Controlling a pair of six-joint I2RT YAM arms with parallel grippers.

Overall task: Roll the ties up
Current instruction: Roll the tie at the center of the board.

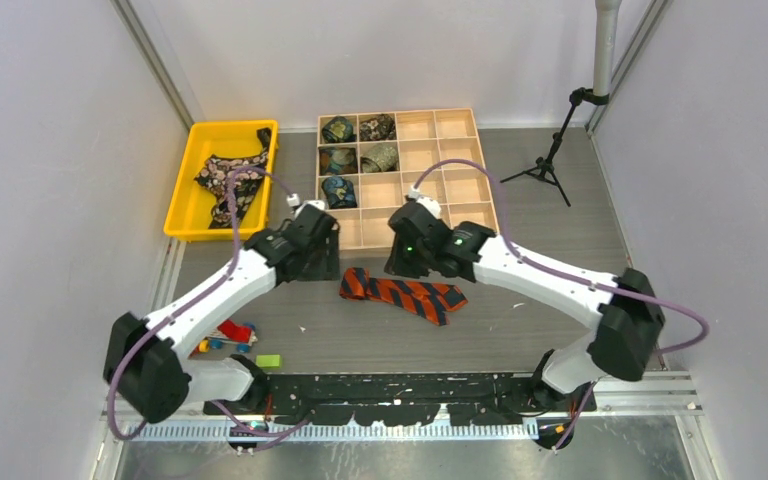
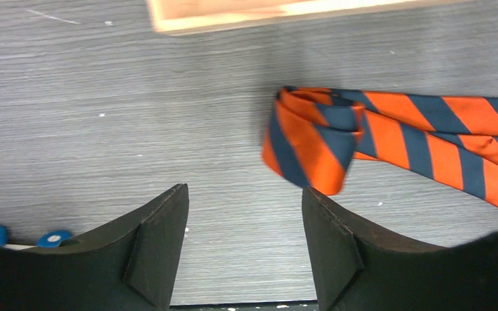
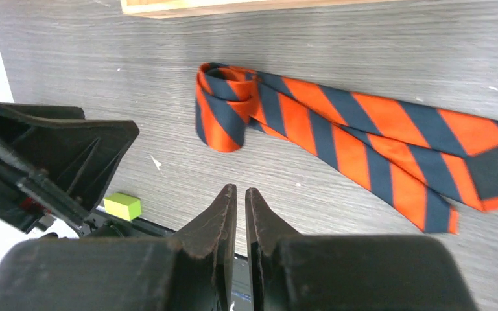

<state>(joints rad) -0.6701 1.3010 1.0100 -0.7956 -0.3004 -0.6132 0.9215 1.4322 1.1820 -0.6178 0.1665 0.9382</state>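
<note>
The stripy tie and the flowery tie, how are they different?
The stripy tie has orange and dark stripes; the flowery tie is black with pink flowers. The stripy tie lies on the table, one end curled into a small roll; the flowery tie sits crumpled in the yellow bin. Both are long cloth ties.
</note>
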